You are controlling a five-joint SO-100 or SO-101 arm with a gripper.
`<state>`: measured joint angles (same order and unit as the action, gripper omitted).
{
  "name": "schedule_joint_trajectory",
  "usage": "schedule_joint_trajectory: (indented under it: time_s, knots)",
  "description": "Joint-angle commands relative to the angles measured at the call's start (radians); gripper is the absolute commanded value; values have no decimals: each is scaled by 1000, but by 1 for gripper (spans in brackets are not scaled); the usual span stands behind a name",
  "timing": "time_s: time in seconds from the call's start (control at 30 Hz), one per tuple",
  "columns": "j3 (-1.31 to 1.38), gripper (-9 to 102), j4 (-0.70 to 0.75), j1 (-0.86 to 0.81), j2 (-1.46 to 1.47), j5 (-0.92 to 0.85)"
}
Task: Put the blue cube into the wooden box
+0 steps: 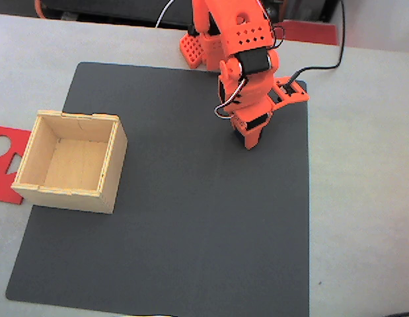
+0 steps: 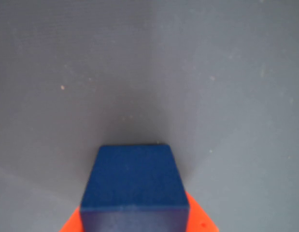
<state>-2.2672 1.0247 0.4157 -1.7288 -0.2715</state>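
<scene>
The blue cube (image 2: 134,181) sits at the bottom centre of the wrist view, close above the dark mat, and casts a soft shadow on it. Orange fingers (image 2: 203,223) show at both of its lower corners. In the fixed view my gripper (image 1: 249,140) points down at the mat right of centre. Its jaws are drawn together into a narrow tip, with a dark bit of the cube (image 1: 239,135) at the left side. The wooden box (image 1: 113,153) stands open-topped and empty at the mat's left edge, well left of the gripper.
The dark mat (image 1: 191,231) covers most of the grey table. A flat red cut-out sheet (image 1: 2,155) lies left of the box. The arm's orange base (image 1: 197,49) and cables are at the back.
</scene>
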Motion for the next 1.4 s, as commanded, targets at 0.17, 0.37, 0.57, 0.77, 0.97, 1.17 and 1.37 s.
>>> schedule_joint_trajectory:
  time_s: [0.17, 0.37, 0.57, 0.77, 0.97, 1.17, 1.37]
  knots:
    - [181, 0, 160, -103, -26, -8]
    - [511, 0, 379, -396, -64, -67]
    - [779, 0, 442, -730, -124, -138]
    - [833, 0, 299, -1069, -210, -147]
    - [658, 0, 34, -1212, -219, -133]
    - [327, 0, -175, -1075, -259, -199]
    - [222, 0, -276, -928, -301, -221]
